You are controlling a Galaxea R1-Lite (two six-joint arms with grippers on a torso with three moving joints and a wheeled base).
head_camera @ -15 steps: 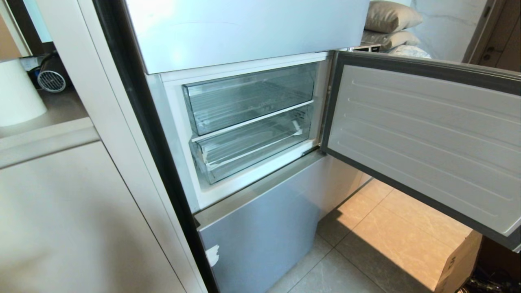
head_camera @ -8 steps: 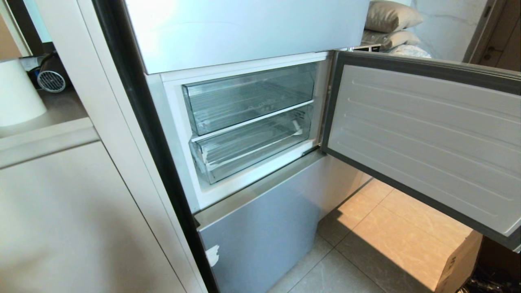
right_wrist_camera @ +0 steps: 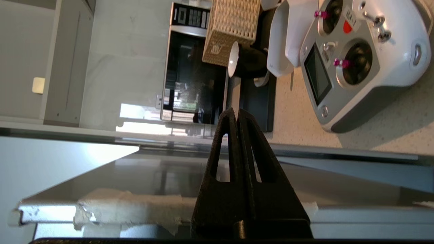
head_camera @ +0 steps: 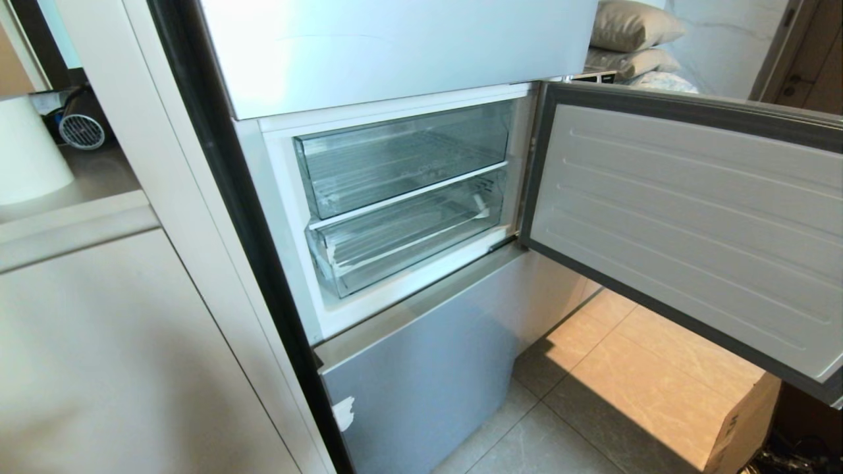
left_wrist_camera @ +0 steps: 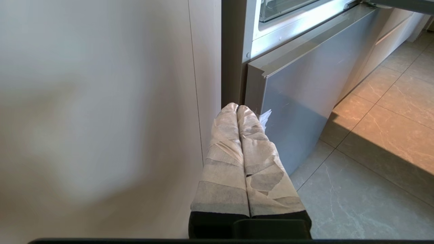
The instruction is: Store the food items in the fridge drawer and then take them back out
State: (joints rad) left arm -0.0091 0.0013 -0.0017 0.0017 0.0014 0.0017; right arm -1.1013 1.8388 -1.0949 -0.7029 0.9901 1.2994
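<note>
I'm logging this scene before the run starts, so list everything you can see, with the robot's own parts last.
fridge drawer: one, clear, lower slot, empty.
upper drawer: one, clear, above it, empty.
fridge door: one, grey, swung open on the right.
cardboard box: one, brown, on the floor under the door.
pillows: two, beige, stacked behind the door.
wicker basket: one, tan, on a counter.
remote controller: one, white, same counter.
food items: none visible.
left gripper: taped, jaws shut, by the fridge base.
right gripper: black, jaws shut, empty.
</note>
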